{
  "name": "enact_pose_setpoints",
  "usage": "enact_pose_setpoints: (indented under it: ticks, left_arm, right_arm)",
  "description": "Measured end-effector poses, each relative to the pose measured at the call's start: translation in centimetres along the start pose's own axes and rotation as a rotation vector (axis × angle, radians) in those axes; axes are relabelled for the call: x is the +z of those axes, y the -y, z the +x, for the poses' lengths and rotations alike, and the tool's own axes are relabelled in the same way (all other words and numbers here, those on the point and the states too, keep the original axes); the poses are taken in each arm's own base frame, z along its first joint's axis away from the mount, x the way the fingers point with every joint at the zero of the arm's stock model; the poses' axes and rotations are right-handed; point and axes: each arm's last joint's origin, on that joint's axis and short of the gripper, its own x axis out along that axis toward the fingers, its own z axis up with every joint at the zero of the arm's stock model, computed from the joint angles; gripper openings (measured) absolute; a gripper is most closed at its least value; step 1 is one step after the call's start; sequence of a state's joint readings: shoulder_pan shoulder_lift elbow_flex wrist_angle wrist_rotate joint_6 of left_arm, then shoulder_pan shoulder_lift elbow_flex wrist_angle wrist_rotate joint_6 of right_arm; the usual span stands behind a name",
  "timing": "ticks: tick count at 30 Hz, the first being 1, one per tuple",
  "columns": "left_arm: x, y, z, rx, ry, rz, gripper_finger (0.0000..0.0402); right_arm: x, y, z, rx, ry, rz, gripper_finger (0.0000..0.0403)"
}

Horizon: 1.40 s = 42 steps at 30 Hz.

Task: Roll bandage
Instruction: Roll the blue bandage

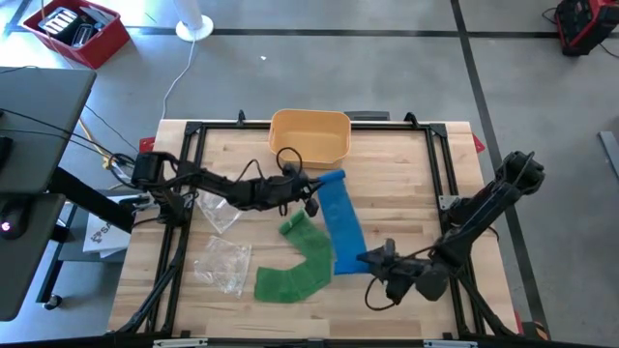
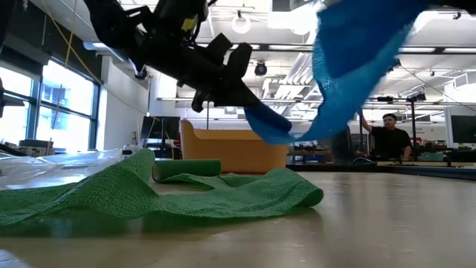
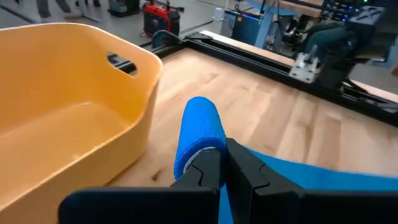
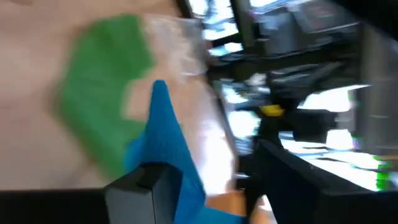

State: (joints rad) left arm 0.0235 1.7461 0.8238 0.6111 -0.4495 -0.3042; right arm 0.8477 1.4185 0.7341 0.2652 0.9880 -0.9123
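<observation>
Wooden tabletop [image 1: 406, 174] carries a loose green bandage [image 1: 300, 271] nearest; beyond, the right gripper [image 1: 366, 259] jaws spread beside the blue bandage [image 1: 340, 224] tail; farther, left gripper [image 1: 314, 184] pinches its rolled end; next, more winding

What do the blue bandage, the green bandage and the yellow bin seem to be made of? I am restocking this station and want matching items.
Blue bandage: looks like a soft woven elastic fabric, matte; an open mesh weave shows in the low view.
Green bandage: seemingly the same crinkled woven fabric, matte, draping in folds.
Yellow bin: probably moulded plastic, smooth with a slight sheen, rounded rim and a cut-out handle.
</observation>
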Motion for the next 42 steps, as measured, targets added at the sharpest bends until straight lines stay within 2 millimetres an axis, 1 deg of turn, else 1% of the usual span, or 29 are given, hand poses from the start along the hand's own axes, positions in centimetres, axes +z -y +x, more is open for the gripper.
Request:
enact_pose_setpoints:
  ticks: [4, 8, 10, 13, 15, 17, 19, 22, 28, 32, 34, 37, 40, 42]
  left_arm:
    - [0.1, -0.4, 0.3, -0.014, -0.005, -0.001, 0.0000]
    - [0.2, -0.4, 0.3, -0.040, 0.002, 0.006, 0.0000]
    - [0.2, -0.3, 0.3, -0.042, 0.002, 0.006, 0.0000]
    - [0.2, -0.3, 0.3, -0.042, 0.001, 0.007, 0.0000]
    - [0.2, -0.3, 0.3, -0.042, 0.000, 0.008, 0.0000]
    - [0.2, -0.3, 0.2, -0.043, 0.000, 0.008, 0.0000]
    - [0.2, -0.3, 0.2, -0.044, -0.001, 0.011, 0.0000]
    - [0.2, -0.3, 0.2, -0.043, -0.001, 0.016, 0.0000]
    - [0.2, -0.3, 0.2, -0.040, 0.001, 0.017, 0.0000]
    - [0.2, -0.3, 0.2, -0.033, 0.005, 0.017, 0.0000]
    - [0.2, -0.3, 0.2, -0.021, 0.009, 0.025, 0.0000]
    - [0.3, -0.4, 0.2, 0.012, 0.018, 0.047, 0.0000]
    - [0.4, -0.6, 0.3, 0.046, 0.029, 0.071, 0.0000]
    - [0.4, -0.8, 0.3, 0.063, 0.033, 0.083, 0.0000]
  right_arm:
    - [0.9, 1.6, -0.4, -0.146, -0.012, -0.035, 0.0190]
    - [1.7, 3.4, -0.8, -0.243, 0.063, -0.006, 0.0190]
    - [2.1, 4.2, -1.1, -0.288, 0.140, 0.013, 0.0190]
    - [2.8, 4.9, -1.8, -0.328, 0.303, 0.030, 0.0190]
    - [3.3, 5.3, -2.0, -0.331, 0.404, 0.041, 0.0190]
    - [3.7, 5.6, -2.1, -0.313, 0.459, 0.060, 0.0190]
    - [4.0, 5.6, -2.0, -0.271, 0.475, 0.116, 0.0190]
    - [3.9, 4.9, -1.5, -0.152, 0.455, 0.246, 0.0190]
    - [2.7, 2.8, -0.1, 0.090, 0.309, 0.536, 0.0190]
    - [1.7, 1.9, 0.9, 0.236, 0.247, 0.670, 0.0190]
    - [0.9, 1.4, 1.4, 0.312, 0.195, 0.712, 0.0190]
    - [-0.5, 0.6, 2.1, 0.422, 0.071, 0.747, 0.0190]
    - [-1.6, 0.2, 2.7, 0.493, -0.016, 0.783, 0.0190]
    - [-2.1, 0.2, 3.0, 0.520, -0.044, 0.759, 0.0190]
